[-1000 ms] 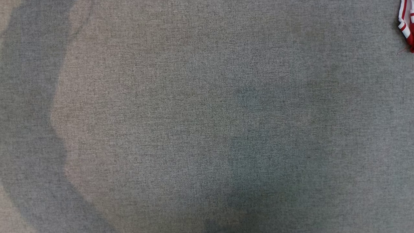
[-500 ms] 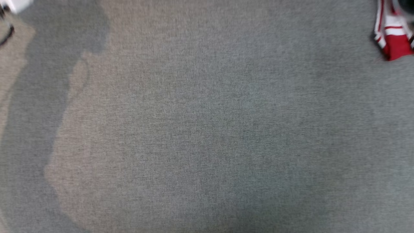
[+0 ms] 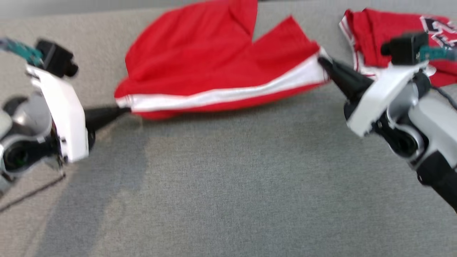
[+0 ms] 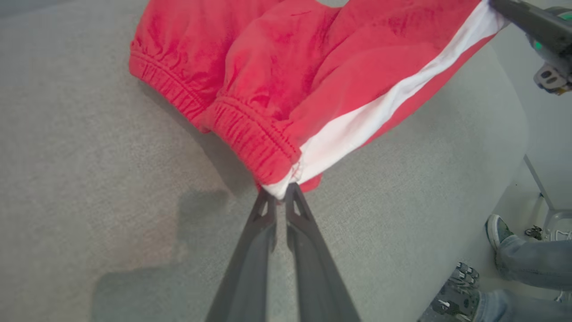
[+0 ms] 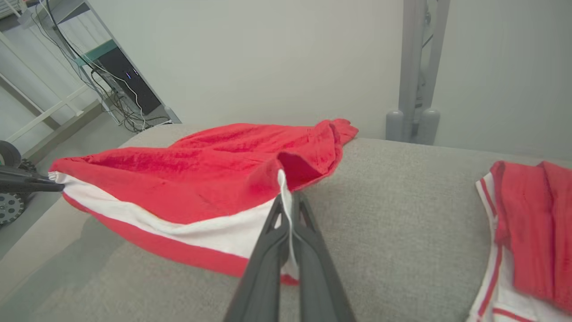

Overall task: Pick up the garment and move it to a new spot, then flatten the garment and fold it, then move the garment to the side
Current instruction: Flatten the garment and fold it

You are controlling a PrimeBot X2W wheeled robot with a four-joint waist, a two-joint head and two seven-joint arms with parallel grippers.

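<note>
The garment is a pair of red shorts with a white side stripe, stretched between both grippers a little above the grey table. My left gripper is shut on the waistband corner; in the left wrist view the elastic waistband end of the garment sits pinched at the left gripper. My right gripper is shut on the leg hem at the stripe's other end; the right wrist view shows the garment caught in the right gripper. The far part of the shorts drapes onto the table.
A second red and white garment lies at the table's far right, also as the second garment in the right wrist view. A person's feet stand beyond the table's edge. A grey post and cabled shelving stand behind the table.
The head camera has tilted up: bare table cloth gave way to the shorts and both arms. A red and white cloth edge at the upper right slid further into view.
</note>
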